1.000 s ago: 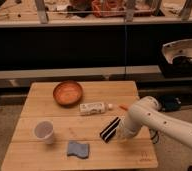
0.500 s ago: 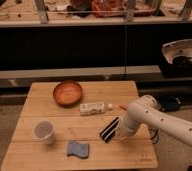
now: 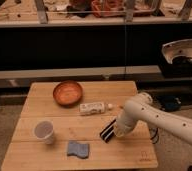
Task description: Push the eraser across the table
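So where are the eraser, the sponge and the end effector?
eraser [image 3: 108,130]: camera view, middle of its top.
sponge [image 3: 78,149]: camera view, its centre.
end effector [image 3: 117,132]: camera view, its tip, by the eraser's right edge.

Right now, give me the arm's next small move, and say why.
Probably push the shut hand low across the light wooden plank table toward the white paper cup, driving the flat black pale-striped eraser ahead. The hand sits at the eraser's right side in the view, and bare wood lies between eraser and cup.
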{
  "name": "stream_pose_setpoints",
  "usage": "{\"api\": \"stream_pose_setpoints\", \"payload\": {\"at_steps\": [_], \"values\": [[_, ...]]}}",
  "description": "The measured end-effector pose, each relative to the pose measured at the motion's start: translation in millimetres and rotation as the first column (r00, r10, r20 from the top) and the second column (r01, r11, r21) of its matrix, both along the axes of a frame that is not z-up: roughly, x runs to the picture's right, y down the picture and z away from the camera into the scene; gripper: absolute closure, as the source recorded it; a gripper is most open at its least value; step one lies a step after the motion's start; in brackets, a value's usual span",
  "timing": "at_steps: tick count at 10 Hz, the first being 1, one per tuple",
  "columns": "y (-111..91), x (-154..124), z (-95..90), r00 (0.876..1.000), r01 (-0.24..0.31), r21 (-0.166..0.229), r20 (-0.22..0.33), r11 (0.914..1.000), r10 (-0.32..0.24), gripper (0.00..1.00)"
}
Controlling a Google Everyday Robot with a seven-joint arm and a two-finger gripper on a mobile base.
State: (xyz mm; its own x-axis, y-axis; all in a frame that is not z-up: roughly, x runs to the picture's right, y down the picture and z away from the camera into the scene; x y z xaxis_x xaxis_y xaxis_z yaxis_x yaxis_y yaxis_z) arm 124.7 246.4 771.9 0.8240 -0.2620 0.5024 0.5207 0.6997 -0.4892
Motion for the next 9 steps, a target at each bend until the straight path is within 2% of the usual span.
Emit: {"api": "stream_pose_setpoints", "payload": {"at_steps": [7, 9], "values": [[-9, -12, 6.2, 1.000, 0.011, 0.000, -0.015, 0.9999, -0.011, 0.95], [-4, -19, 2.2, 1.000, 0.015, -0.003, -0.021, 0.9999, -0.015, 0.95]]}}
